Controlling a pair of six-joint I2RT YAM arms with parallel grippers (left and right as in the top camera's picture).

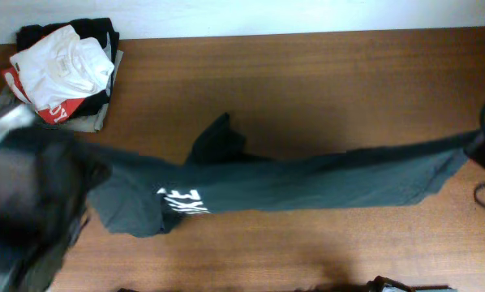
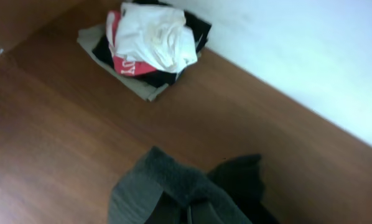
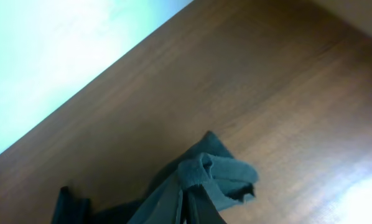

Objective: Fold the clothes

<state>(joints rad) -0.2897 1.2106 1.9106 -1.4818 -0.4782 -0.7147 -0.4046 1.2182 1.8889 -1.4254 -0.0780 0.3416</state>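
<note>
Across the middle of the counter [image 1: 307, 73], stretched long: the dark teal-grey T-shirt [image 1: 307, 182]. Looks soft, thin, light and floppy; probably best grabbed at the edges. Squeezed closed on one bunched end, the left hand [image 2: 187, 214]; on the other end, the right hand [image 3: 195, 208]. Underneath, smooth brown wood. Far corner: a crumpled white garment [image 1: 64, 65].

Brown wooden table [image 1: 324, 89], white wall [image 1: 267, 12]

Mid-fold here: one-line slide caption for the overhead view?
Dark teal T-shirt stretched across the wooden table, a pile of other clothes at its corner.
</note>
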